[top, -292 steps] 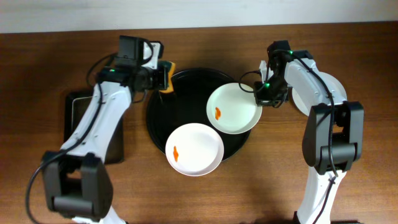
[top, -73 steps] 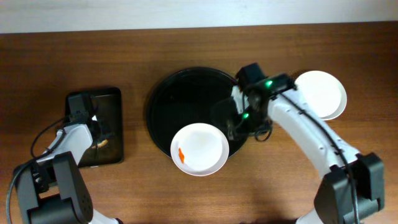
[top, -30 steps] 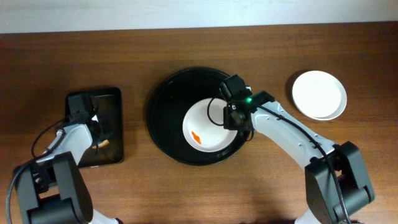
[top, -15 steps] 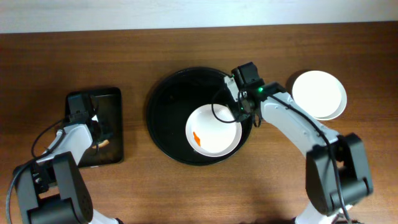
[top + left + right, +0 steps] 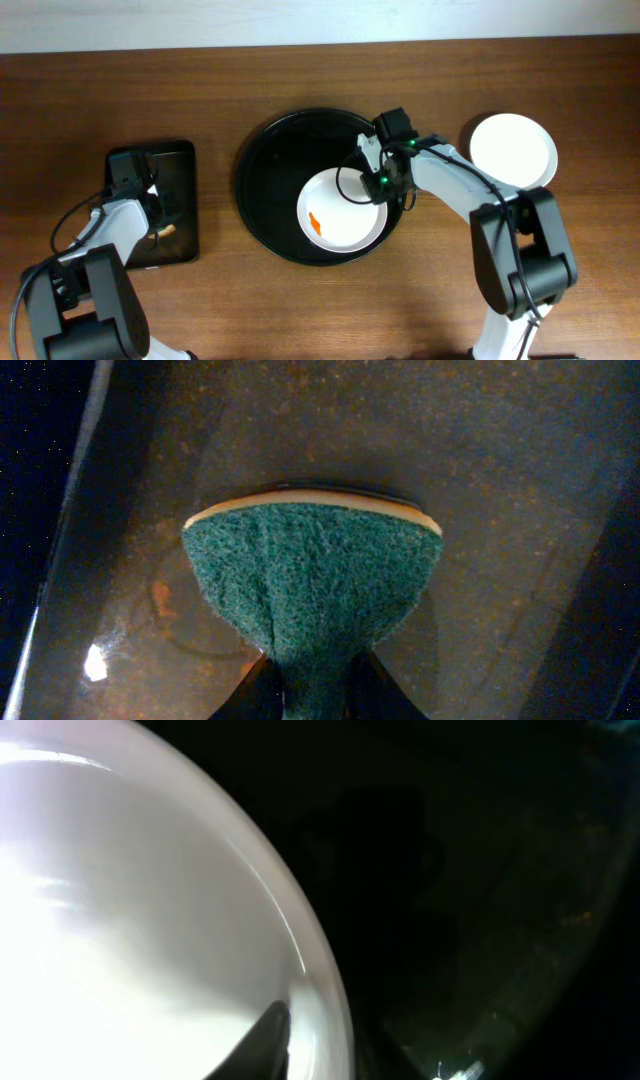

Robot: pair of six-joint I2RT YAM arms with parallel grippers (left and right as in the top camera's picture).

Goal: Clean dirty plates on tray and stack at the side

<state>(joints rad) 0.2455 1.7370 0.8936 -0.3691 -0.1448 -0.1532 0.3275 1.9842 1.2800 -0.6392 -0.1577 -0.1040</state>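
One white plate (image 5: pixel 345 225) with an orange smear (image 5: pixel 315 222) lies in the right half of the round black tray (image 5: pixel 262 170). My right gripper (image 5: pixel 383 183) is closing on the plate's right rim. In the right wrist view one finger lies inside the plate's rim (image 5: pixel 120 920), with my right gripper (image 5: pixel 310 1045) closing on it over the dark tray (image 5: pixel 480 870). A stack of clean white plates (image 5: pixel 513 150) sits on the table to the right. My left gripper (image 5: pixel 155 222) is far left, shut on a green sponge (image 5: pixel 312 575).
The small rectangular black tray (image 5: pixel 178 165) lies at the left, and the sponge rests on its wet, stained floor (image 5: pixel 500 480). Bare wooden table (image 5: pixel 320 310) surrounds the round tray. The right arm reaches across the tray's right rim.
The smeared plate has been pulled from the tray's front edge to its right half. In the last second the right wrist swung slightly. The left arm had already moved from the round tray to the small black one.
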